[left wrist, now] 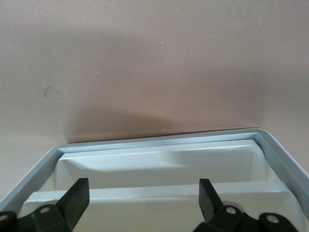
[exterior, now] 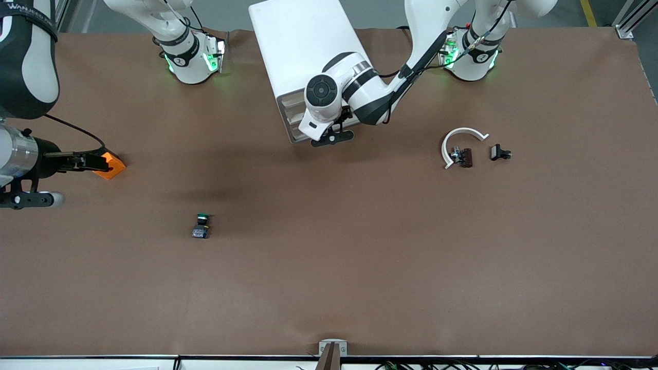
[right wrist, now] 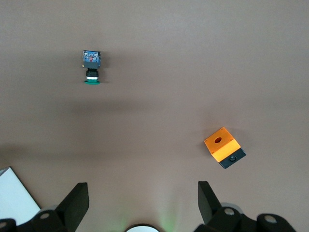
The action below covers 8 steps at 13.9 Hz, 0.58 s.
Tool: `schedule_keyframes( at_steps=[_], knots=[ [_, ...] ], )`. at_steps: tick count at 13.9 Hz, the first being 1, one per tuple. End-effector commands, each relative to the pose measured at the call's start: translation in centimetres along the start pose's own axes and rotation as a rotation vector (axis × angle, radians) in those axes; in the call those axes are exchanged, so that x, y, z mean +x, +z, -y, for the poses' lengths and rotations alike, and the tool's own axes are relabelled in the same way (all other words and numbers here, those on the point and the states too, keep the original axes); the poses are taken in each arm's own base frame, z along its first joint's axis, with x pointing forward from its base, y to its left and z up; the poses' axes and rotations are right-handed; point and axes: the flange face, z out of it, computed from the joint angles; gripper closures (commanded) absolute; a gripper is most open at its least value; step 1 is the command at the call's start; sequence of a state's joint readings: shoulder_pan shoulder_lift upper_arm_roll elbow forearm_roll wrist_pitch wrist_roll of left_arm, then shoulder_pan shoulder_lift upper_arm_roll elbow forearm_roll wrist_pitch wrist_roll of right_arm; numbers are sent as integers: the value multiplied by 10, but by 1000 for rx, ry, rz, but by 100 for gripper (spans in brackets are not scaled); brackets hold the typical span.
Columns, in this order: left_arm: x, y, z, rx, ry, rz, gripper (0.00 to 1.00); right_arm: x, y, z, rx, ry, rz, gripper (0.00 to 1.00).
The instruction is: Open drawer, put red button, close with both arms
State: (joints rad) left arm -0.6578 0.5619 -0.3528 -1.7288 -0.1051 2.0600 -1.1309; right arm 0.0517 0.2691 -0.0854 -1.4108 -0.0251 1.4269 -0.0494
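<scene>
Front view: left tool [exterior: 333, 136], open and empty, sits at the cabinet [exterior: 303, 56] drawer [exterior: 294, 119] fronts to pull; right tool [right wrist: 142, 203] waits, open, empty, worktop end.

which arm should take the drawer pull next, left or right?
Left. The left gripper hangs open at the cabinet's front, over its drawers, which look closed. The right gripper, also open, is over bare table near the orange box, toward the right arm's end.
</scene>
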Motion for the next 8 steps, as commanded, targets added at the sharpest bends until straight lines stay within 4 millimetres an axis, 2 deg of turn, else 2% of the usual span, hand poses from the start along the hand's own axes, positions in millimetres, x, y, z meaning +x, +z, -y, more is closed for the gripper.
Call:
schedule_keyframes(
  at_steps=[1, 2, 4, 6, 8],
  knots=[
    [-12, 2, -2, 6, -18, 21, 0, -3, 1, -5, -15, -10, 6, 0],
    [-7, -5, -1, -5, -25, 15, 0, -3, 1, -4, -13, -11, 7, 0],
    [24, -28, 6, -40, -65, -11, 0, -3, 1, -6, -14, -8, 6, 0],
    [78, -63, 29, -87, -143, -29, 0, -3, 2, -10, -13, 2, 9, 0],
    [133, -119, 68, -108, -216, -74, 0, -4, 2, -17, -10, 17, 10, 0]
  ],
)
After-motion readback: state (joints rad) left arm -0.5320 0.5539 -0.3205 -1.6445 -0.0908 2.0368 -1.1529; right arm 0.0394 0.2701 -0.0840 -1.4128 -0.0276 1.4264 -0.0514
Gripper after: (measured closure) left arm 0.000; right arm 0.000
